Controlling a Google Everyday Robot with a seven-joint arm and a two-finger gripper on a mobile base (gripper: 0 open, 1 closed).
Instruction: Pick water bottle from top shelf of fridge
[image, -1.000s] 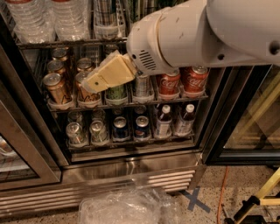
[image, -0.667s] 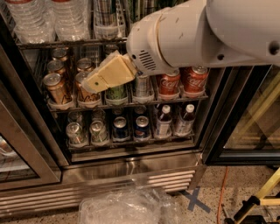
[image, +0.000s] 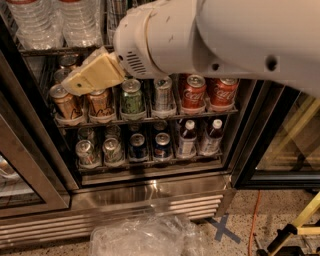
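While the hand (image: 70, 89), its opening not discernible, was held just below the left front edge of the top-shelf counter (image: 55, 50), the water bottle (image: 80, 20) standing there was judged thin-walled, slippery and crushable; gripping its ribbed middle was advised.

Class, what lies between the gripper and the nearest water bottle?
The top shelf's front rail, in the camera view; gripper below it, water bottle above.

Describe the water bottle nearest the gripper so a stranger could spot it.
In the stainless-steel glass-door fridge, look to the grey wire top shelf. The clear ribbed plastic water bottle stands above the cream gripper, right of its twin, unlike the metal cans below.
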